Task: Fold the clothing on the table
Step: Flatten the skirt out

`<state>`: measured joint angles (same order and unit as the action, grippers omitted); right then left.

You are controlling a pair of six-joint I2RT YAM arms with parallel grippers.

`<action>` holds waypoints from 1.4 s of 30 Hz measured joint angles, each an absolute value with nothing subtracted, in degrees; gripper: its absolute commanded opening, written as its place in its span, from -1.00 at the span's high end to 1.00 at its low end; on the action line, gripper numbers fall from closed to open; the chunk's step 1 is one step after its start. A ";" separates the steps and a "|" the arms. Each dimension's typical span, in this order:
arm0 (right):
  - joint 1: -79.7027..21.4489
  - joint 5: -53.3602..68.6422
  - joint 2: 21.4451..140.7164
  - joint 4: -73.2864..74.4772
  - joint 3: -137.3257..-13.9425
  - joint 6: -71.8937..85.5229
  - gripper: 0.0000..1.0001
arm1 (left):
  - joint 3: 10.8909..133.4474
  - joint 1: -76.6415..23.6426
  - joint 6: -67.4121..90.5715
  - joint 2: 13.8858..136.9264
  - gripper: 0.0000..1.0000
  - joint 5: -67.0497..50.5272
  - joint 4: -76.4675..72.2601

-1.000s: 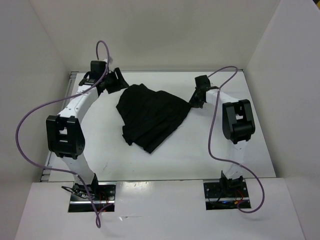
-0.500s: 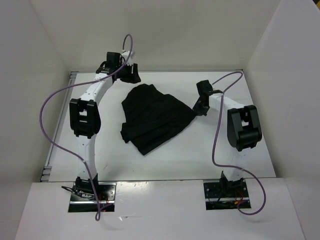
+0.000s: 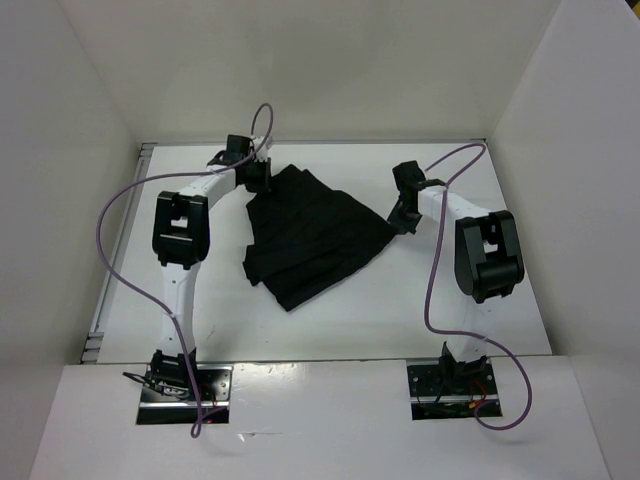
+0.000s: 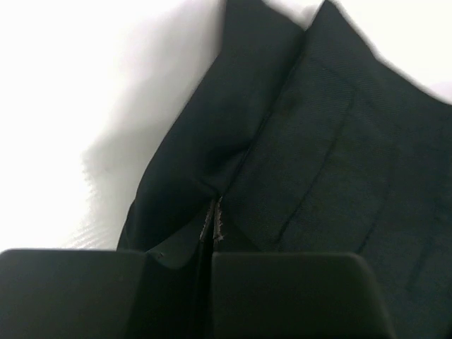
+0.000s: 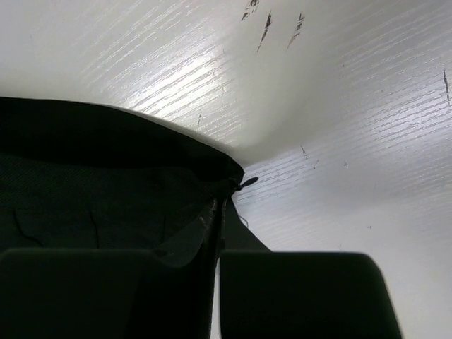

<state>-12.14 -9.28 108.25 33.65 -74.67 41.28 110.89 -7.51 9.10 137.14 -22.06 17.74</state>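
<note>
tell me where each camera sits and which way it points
Top external: above and behind the arms, looking down on the table and black skirt; both arms and bases show.
Left wrist: on the left arm, looking along the left pincer, shut on a skirt fold.
Right wrist: on the right arm, looking past the right pincer, shut on the skirt's edge, with table beyond.
Shared: all three show the skirt.
</note>
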 measured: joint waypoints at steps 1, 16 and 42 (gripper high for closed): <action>-12.14 -9.28 108.14 33.69 -74.67 41.28 1.00 | 109.65 -7.70 9.50 136.94 1.00 -21.23 16.93; -12.23 -9.67 108.20 34.54 -76.62 38.83 1.00 | 72.20 -15.09 14.22 110.67 1.00 -10.72 17.10; -12.23 -9.34 108.20 34.63 -76.95 36.53 1.00 | 83.59 -12.73 17.93 115.04 0.00 -19.51 15.27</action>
<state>-12.23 -9.34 108.20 34.63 -76.95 36.53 83.59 -12.73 17.93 115.04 -19.51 15.27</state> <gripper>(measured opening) 0.008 0.496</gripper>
